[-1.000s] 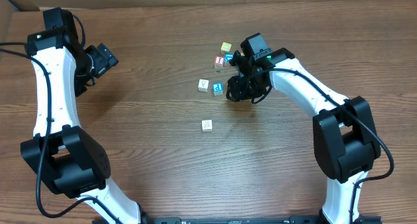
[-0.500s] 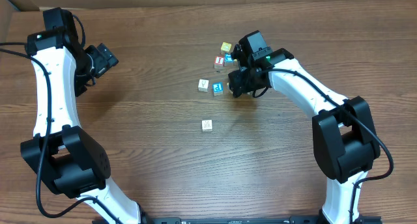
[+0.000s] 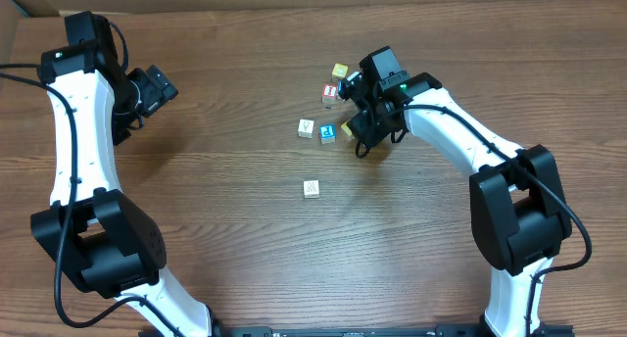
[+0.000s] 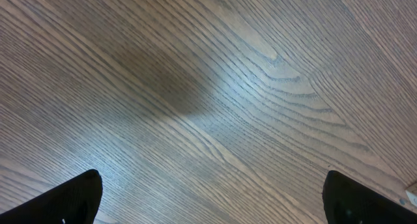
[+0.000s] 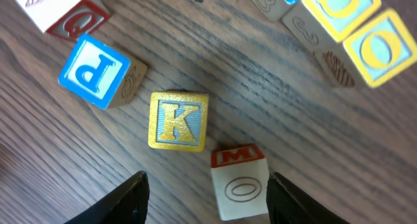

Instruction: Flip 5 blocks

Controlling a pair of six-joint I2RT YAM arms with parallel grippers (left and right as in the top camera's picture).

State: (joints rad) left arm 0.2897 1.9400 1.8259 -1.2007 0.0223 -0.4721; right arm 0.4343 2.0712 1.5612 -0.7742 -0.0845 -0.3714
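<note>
My right gripper [image 5: 205, 188] hangs over the blocks [image 3: 328, 132] clustered on the table [image 3: 225, 239], jaws parted and gripping nothing. A block with a red M face [image 5: 240, 182] sits between them, possibly brushing one finger. A yellow K block [image 5: 178, 120] lies just beside it. On my left gripper [image 4: 212, 201] the jaws gape wide over the table.

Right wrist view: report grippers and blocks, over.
Left gripper open above the table. Right gripper open, jaws either side of the M block, not touching. K block and P block just beyond. Nothing blocking.
</note>
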